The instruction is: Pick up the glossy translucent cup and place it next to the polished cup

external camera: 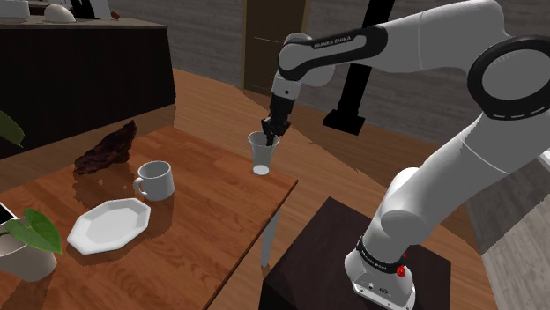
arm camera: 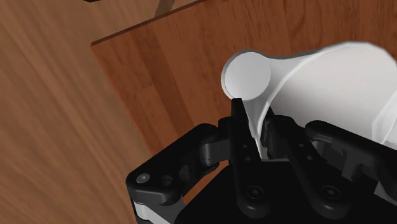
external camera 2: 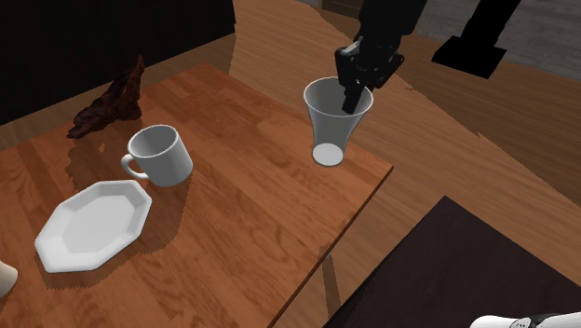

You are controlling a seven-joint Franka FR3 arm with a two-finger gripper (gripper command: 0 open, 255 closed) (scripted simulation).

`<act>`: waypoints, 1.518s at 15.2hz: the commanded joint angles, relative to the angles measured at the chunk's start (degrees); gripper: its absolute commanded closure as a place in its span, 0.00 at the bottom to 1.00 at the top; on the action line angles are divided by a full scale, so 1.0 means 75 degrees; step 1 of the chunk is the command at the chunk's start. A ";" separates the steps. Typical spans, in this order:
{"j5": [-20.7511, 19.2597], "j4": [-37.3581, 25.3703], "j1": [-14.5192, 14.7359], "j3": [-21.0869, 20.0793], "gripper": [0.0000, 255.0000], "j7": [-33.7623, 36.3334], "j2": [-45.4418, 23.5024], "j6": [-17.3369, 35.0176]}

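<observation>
A pale translucent cup [external camera: 262, 153] [external camera 2: 333, 120] [arm camera: 318, 89], tapered and handleless, stands near the wooden table's far corner. My black gripper [external camera: 271, 132] [external camera 2: 355, 97] [arm camera: 254, 130] comes down onto its rim and is shut on the cup's wall, one finger inside and one outside. A white mug with a handle [external camera: 156, 180] [external camera 2: 158, 156] stands further in on the table, well apart from the held cup.
A white octagonal plate [external camera: 108, 225] [external camera 2: 93, 224] lies beside the mug. A dark brown jagged object [external camera: 107, 150] [external camera 2: 110, 101] lies at the table's back edge. A potted plant [external camera: 26, 242] stands at the shoulder view's lower left. The table's edge [external camera: 280, 211] runs close by the cup.
</observation>
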State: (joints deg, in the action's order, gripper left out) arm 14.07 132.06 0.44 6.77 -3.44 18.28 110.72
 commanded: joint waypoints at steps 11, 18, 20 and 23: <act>-0.0114 -0.1049 -0.0019 0.0006 1.00 0.0302 0.0209 -0.1225; -0.0085 -0.1623 0.0058 -0.0116 1.00 0.0615 0.0217 -0.1748; 0.0021 -0.1609 0.0206 -0.0373 1.00 0.0967 0.0202 -0.1628; 0.0170 -0.1652 0.0428 -0.0756 1.00 0.1493 0.0118 -0.1445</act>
State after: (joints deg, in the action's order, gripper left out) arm 14.91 119.58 3.06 2.13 6.32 19.39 99.17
